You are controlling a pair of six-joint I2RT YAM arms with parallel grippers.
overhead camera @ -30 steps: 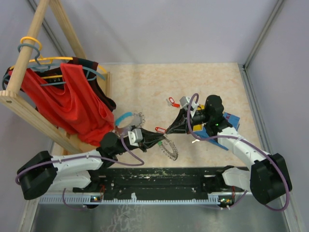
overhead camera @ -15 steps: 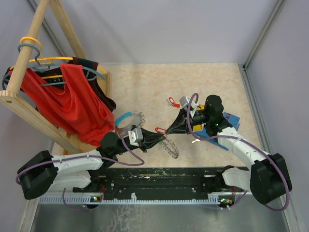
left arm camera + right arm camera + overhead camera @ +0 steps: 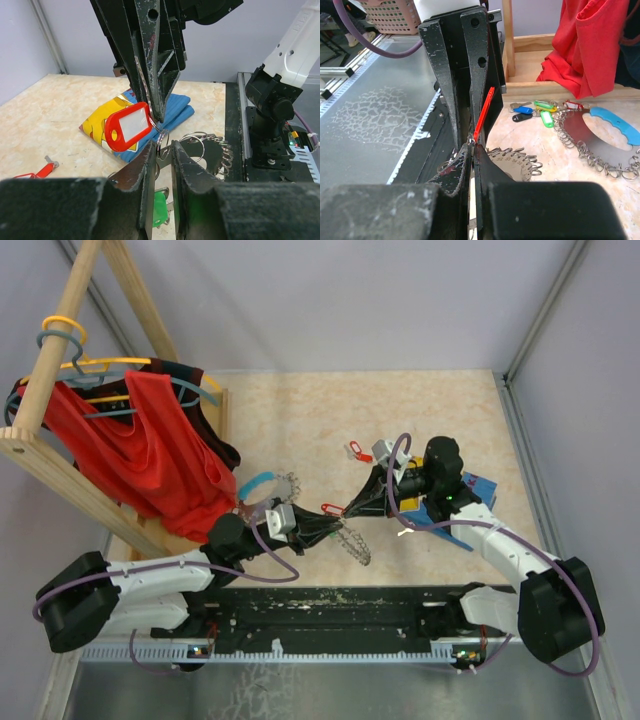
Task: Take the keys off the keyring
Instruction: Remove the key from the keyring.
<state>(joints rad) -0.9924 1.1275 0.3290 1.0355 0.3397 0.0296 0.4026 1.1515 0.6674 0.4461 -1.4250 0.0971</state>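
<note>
Item: red-tagged key (image 3: pixel 127 126) | keyring (image 3: pixel 352 540) by tabletop (image 3: pixel 450 410) near edge | left jaws clamped on keyring loop | right jaws clamped on red-tagged key | risk: your pull slips if loop twists

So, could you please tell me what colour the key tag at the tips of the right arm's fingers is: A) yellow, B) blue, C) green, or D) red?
D: the left wrist view shows a red tag right at the tips of the right fingers.
</note>
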